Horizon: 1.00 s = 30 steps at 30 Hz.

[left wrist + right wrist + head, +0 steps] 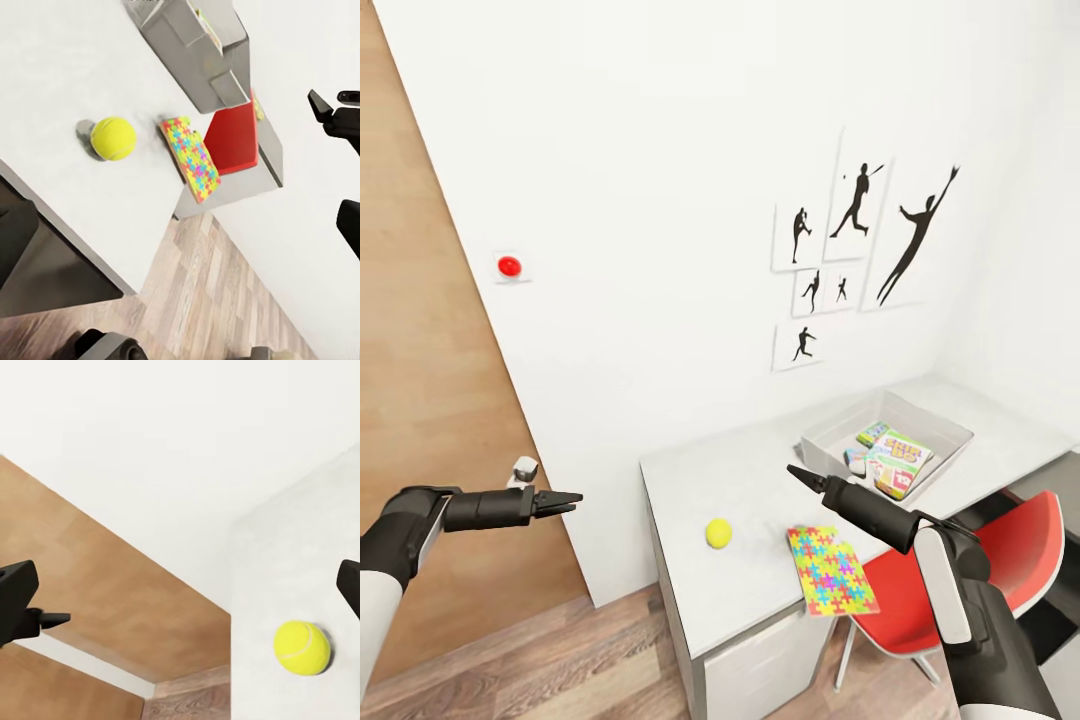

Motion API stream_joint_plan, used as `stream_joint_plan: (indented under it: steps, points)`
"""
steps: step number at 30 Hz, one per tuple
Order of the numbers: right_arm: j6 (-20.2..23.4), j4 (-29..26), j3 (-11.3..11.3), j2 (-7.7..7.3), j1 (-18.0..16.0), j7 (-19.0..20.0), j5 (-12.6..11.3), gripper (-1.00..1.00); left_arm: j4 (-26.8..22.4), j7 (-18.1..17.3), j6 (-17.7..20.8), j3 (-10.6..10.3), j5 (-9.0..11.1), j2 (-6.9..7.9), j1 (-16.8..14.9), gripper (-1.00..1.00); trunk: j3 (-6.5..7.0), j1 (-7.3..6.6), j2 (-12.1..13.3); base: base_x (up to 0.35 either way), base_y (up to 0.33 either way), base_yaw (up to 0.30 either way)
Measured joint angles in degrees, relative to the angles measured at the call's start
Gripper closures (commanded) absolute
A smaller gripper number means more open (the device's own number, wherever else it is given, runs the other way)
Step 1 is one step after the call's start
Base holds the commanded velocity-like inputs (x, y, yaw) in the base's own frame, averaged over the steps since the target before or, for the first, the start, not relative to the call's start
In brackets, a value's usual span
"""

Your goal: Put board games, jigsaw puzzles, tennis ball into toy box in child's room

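The tennis ball (719,533) lies at lower centre of the head view on the pale surface (690,480), left of the puzzle (830,570). It looks light and may roll; grip across its middle. No writing is readable. Right gripper (796,472) fingers seem open, empty; left gripper (572,499) likewise.

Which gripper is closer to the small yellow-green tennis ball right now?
Right. The right gripper hovers over the table just beyond the small yellow-green tennis ball; the left gripper hangs off the table's edge, farther away.
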Motion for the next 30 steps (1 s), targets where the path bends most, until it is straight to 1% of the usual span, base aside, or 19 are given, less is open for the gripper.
stream_joint_plan:
  steps: [7, 18, 23, 25, 27, 29, 30]
  points:
    - [0.0, -0.1, 0.0, 0.06, 0.2, 0.5, 0.0, -1.0, 0.0, 0.0, 0.0, 0.0, 0.0, -0.04, 0.0, -1.0, 0.54, 0.0, 0.0, 0.0, 0.0, 0.0]
    - [0.0, -0.1, 0.0, 0.02, 0.3, 0.5, 0.0, -1.0, 0.0, 0.0, 0.0, 0.0, 0.0, -0.07, 0.0, -1.0, 0.58, 0.0, 0.0, 0.0, -0.019, -0.002]
    - [0.1, -0.5, -0.2, -0.01, 0.3, 1.1, 0.0, -1.0, 0.0, 0.0, 0.0, 0.0, 0.0, -0.05, 0.0, -1.0, 0.71, 0.0, 0.0, 0.0, -0.118, -0.118]
    - [0.2, -1.6, -0.6, -0.03, 0.6, 2.4, 0.0, -1.0, 0.0, 0.0, 0.0, 0.0, 0.0, -0.07, 0.0, -1.0, 0.8, 0.0, 0.0, 0.0, -0.086, -0.162]
    - [0.4, -3.5, -2.1, -0.03, 2.0, 4.6, 0.0, -1.0, 0.0, 0.0, 0.0, 0.0, 0.0, -0.07, 0.0, -1.0, 0.84, 0.0, 0.0, 0.0, -0.039, -0.09]
    - [0.5, -4.6, -3.2, -0.02, 2.8, 5.7, 0.0, -1.0, 0.0, 0.0, 0.0, 0.0, 0.0, -0.07, 0.0, -1.0, 0.87, 0.0, 0.0, 0.0, -0.023, -0.053]
    - [0.6, -5.5, -4.4, -0.02, 3.6, 6.7, 0.0, -1.0, 0.0, 0.0, 0.0, 0.0, 0.0, -0.07, 0.0, -1.0, 0.87, 0.0, 0.0, 0.0, -0.014, -0.033]
